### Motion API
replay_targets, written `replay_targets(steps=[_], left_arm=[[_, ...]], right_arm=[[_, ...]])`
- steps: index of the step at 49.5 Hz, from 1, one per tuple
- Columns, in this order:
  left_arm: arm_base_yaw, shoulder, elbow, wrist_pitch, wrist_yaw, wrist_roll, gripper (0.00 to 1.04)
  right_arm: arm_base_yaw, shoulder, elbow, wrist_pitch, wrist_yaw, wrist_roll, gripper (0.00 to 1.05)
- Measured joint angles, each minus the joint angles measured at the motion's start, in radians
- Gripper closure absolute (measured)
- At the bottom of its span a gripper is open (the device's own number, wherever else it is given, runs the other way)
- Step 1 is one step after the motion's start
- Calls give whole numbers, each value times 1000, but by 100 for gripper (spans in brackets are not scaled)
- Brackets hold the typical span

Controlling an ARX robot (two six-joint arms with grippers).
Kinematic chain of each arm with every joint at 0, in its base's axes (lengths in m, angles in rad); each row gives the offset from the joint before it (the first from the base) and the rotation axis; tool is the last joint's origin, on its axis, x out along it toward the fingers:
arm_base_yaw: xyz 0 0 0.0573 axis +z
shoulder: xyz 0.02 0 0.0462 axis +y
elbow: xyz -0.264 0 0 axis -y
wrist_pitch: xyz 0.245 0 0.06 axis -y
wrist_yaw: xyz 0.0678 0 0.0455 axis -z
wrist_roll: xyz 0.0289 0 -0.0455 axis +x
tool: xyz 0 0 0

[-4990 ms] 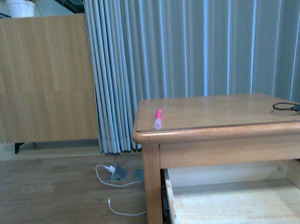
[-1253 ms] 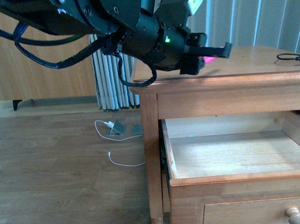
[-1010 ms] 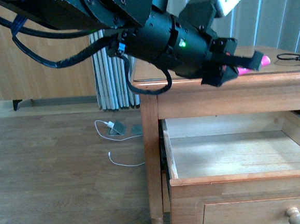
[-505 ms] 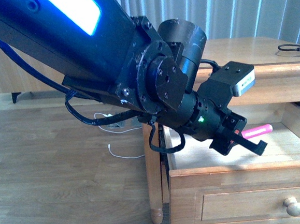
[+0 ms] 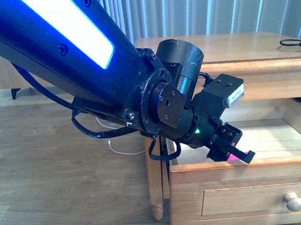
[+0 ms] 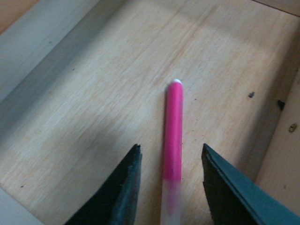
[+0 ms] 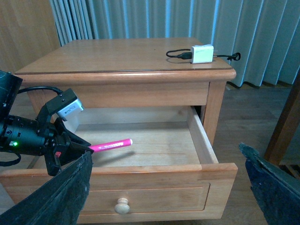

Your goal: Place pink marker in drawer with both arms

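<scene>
Pink, bright and glossy — that was the pink marker (image 6: 173, 126), and it was inside the drawer (image 7: 200, 136)! From the left wrist it ran straight down the gap between the two dark fingers (image 6: 119, 192) of the left gripper (image 6: 171, 147). It had a saturated magenta barrel, a tiny white nub at the far tip, and at the near end a paler, see-through cap that blurred out close to the camera. Pale wood showed on both sides of the barrel, so the jaws stood parted wider than the pen, and neither finger touched it in the part on view. Whether it lay flat on the drawer floor or hung a touch above it, I could not tell. The right wrist view had it near the drawer's front, on the left arm's side, poking out past the gripper's tips with the white end towards the drawer's middle.

The left arm (image 5: 57, 52), bulky and black with a lit blue-white strip, reached down over the drawer's front edge, a green light (image 5: 197, 131) glowing near its wrist. The drawer stood well out of the honey-coloured cabinet (image 7: 126, 54), with a round knob (image 7: 122, 205) on its panelled front.

The right gripper (image 7: 164, 152) hung in front of the cabinet with its fingers spread wide and nothing between them — well apart from the marker.
</scene>
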Motion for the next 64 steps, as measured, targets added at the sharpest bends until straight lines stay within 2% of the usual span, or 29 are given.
replay_targets(steps=[4,10,15,20,32,38,49,55,61,64], left_arm=[[5,-21,-27,31,-30,-9,48],[13,-68,-74,86,-68,-33,32],[24,-145,-129,142,-135,-67,16],[35,-230,-188,178,-185,-91,4],[77,-497,-437,253,-391,-143,6],[99,-632,-573,292,-451,-164,6],[167,-999,-875,323,-498,-232,6],[230,-1252,-1073,250,-533,-317,6],[307,-1521,-1239,134,-513,-405,6],[364,-1690,-1326,23,-526,-467,6]], right_arm=[[0,0,0,0,0,0,8],[0,0,0,0,0,0,8],[0,0,0,0,0,0,8],[0,0,0,0,0,0,8],[0,0,0,0,0,0,8],[0,0,0,0,0,0,8],[0,0,0,0,0,0,8],[0,0,0,0,0,0,8],[0,0,0,0,0,0,8],[0,0,0,0,0,0,8]])
